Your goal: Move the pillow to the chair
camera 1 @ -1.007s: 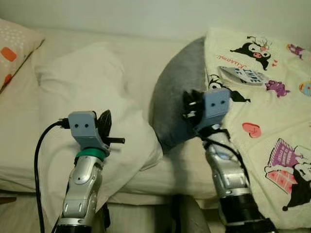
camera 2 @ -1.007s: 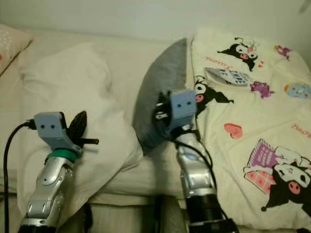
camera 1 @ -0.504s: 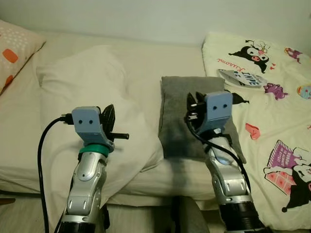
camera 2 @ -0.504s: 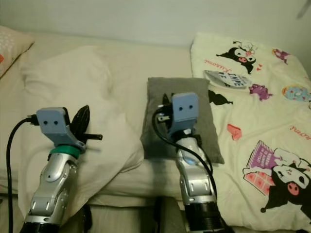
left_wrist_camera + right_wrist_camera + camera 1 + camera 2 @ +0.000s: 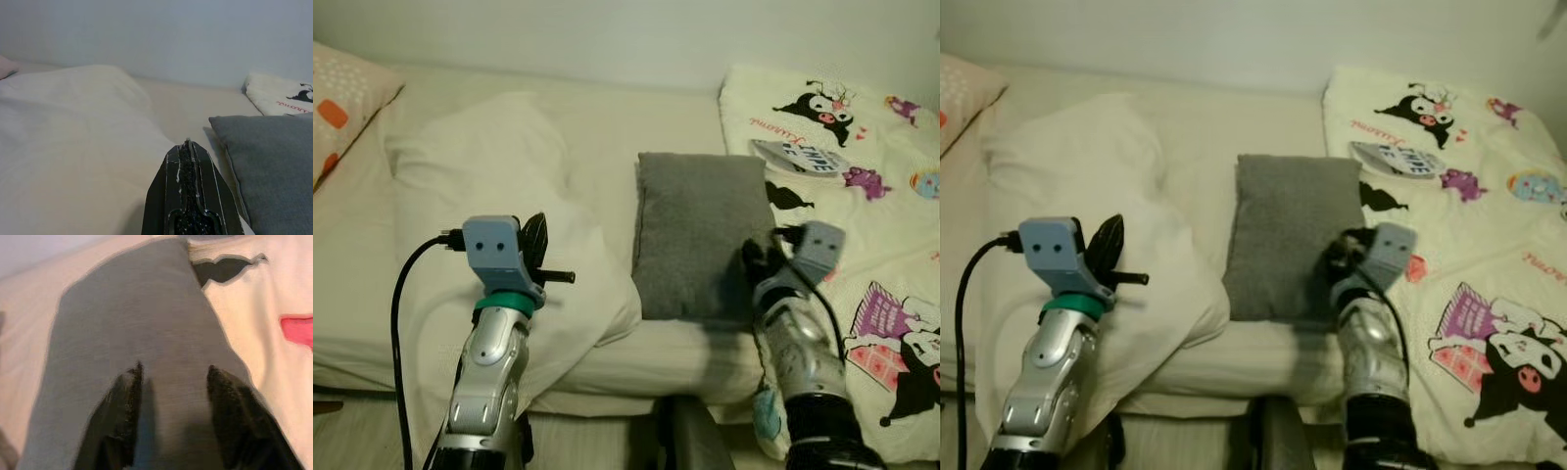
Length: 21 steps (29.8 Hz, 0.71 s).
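Observation:
A grey pillow (image 5: 700, 230) lies flat on the bed, between a white duvet and a cartoon-print blanket. My right gripper (image 5: 754, 260) is low over the pillow's near right corner. In the right wrist view its fingers (image 5: 124, 406) are spread apart over the grey fabric (image 5: 146, 323), open with nothing between them. My left gripper (image 5: 535, 231) hovers above the white duvet to the left of the pillow. Its fingers (image 5: 188, 161) are pressed together, shut on nothing, with the pillow's edge (image 5: 274, 161) beside them.
A rumpled white duvet (image 5: 480, 166) covers the bed's left half. The cartoon-print blanket (image 5: 871, 196) covers the right, with a small printed packet (image 5: 800, 155) on it. A patterned cushion (image 5: 342, 98) sits at the far left. A wall runs behind the bed.
The grey pillow, tipped up on edge a second ago, now lies flat. My right gripper has dropped back from over the pillow's middle to its near right corner. The left arm barely moved.

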{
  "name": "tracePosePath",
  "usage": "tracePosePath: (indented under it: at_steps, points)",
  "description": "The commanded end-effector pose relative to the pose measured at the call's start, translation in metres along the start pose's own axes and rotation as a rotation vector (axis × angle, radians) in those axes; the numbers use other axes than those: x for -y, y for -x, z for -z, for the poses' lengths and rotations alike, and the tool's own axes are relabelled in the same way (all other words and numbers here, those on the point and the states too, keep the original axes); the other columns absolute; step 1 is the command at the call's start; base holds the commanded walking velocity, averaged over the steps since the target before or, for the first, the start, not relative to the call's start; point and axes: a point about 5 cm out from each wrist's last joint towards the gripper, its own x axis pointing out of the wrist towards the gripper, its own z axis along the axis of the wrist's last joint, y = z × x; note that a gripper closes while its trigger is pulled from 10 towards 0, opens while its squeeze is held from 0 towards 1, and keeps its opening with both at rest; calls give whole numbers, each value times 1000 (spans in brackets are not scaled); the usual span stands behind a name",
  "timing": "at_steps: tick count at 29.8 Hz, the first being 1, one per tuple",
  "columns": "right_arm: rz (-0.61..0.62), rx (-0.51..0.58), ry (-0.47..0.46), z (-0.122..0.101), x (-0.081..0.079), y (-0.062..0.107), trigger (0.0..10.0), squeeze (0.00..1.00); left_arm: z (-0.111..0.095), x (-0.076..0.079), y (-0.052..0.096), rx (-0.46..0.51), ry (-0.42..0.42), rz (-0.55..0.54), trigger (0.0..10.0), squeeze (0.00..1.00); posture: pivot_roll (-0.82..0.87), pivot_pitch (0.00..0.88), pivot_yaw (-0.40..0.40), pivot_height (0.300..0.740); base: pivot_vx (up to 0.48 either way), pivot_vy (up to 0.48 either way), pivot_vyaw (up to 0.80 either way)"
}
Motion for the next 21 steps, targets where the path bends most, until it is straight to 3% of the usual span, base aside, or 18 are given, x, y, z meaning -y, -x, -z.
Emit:
tracePosePath:
  at_steps: [1, 2, 4, 5, 8, 10, 15, 17, 21]
  points:
    - [17, -10, -88, 3, 11, -2, 10000, 1000, 0, -2, 5, -10, -4, -2, 10000, 0, 33, 92, 11, 596, 0, 0, 0]
    - [17, -10, -88, 3, 11, -2, 10000, 1000, 0, -2, 5, -10, -4, -2, 10000, 0, 33, 92, 11, 596, 0, 0, 0]
    - [34, 24, -200, -4, 22, -6, 10000, 1000, -1, -7, 8, -16, -15, -2, 10000, 0, 45, 103, 25, 596, 0, 0, 0]
    - [34, 24, -200, -4, 22, -6, 10000, 1000, -1, -7, 8, -16, -15, -2, 10000, 0, 45, 103, 25, 596, 0, 0, 0]
    - [54, 50, -373, -9, 37, -9, 10000, 1000, -3, -9, 9, -23, -26, 10, 10000, 0, 58, 114, 38, 596, 0, 0, 0]
    - [60, 44, -439, -7, 42, -9, 10000, 1000, -3, -8, 10, -25, -28, 15, 10000, 0, 68, 118, 44, 596, 0, 0, 0]
    - [89, 25, -475, 0, 55, -7, 10000, 1000, -5, -6, 10, -32, -31, 32, 10000, 0, 80, 125, 51, 596, 0, 0, 0]
    - [152, -18, -446, 8, 70, -2, 10000, 1000, -6, -7, 12, -40, -37, 41, 10000, 0, 94, 129, 66, 596, 0, 0, 0]
    - [171, -74, -407, 15, 75, 1, 10000, 1000, -6, -8, 12, -43, -39, 44, 10000, 0, 97, 132, 69, 596, 0, 0, 0]
